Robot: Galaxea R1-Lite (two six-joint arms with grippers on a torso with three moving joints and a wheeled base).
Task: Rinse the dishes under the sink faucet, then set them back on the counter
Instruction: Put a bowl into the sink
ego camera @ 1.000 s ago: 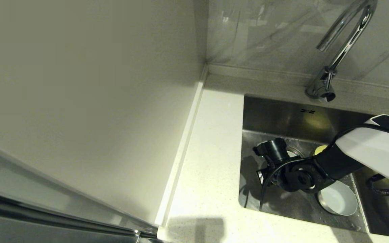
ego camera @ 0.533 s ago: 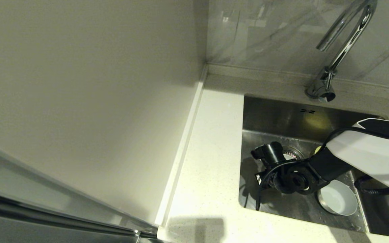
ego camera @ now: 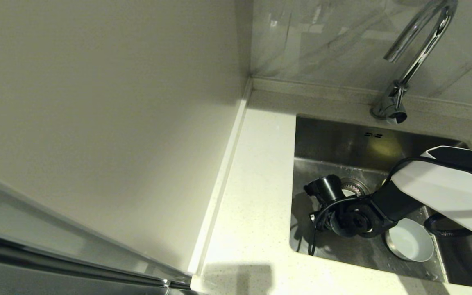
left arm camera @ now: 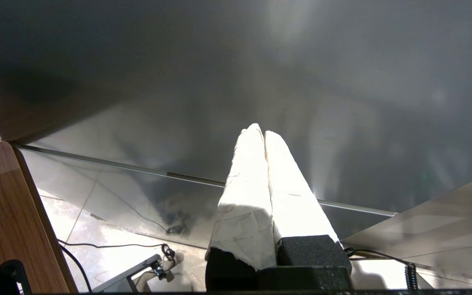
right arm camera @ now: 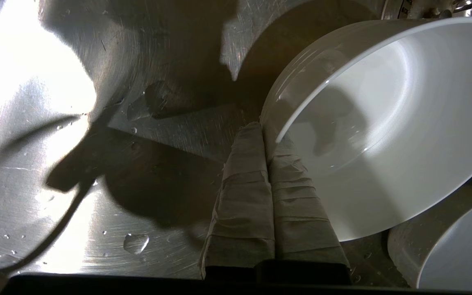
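Two white bowls (right arm camera: pixel 383 135) sit on the sink (ego camera: pixel 342 143) floor near the drain; the right gripper (right arm camera: pixel 265 129) is shut beside one bowl's rim. Left gripper (left arm camera: pixel 264 133), pressed together, hangs parked.

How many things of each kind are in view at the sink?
White bowls: 2, the tilted bowl and the upright bowl
Faucet: 1
Drain strainer: 1
Total: 4
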